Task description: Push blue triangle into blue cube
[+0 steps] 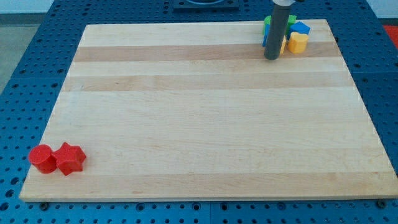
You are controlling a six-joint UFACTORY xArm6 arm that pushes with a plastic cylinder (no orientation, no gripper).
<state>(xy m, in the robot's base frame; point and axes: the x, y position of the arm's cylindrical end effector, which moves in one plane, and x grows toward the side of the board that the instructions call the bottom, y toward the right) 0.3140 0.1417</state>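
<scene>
My tip [272, 57] rests on the board near the view's top right, at the lower edge of a tight cluster of blocks. A blue block [301, 27] lies just right of the rod; its shape is hard to make out. A sliver of a second blue block [265, 38] shows at the rod's left edge, mostly hidden by the rod. I cannot tell which is the triangle and which the cube, or whether they touch.
In the same cluster, a green block [267, 23] sits left of the rod, a yellow block [298, 42] below the blue one, and another yellow piece [283, 45] against the rod. A red cylinder [41, 158] and a red star [70, 158] sit at the bottom left.
</scene>
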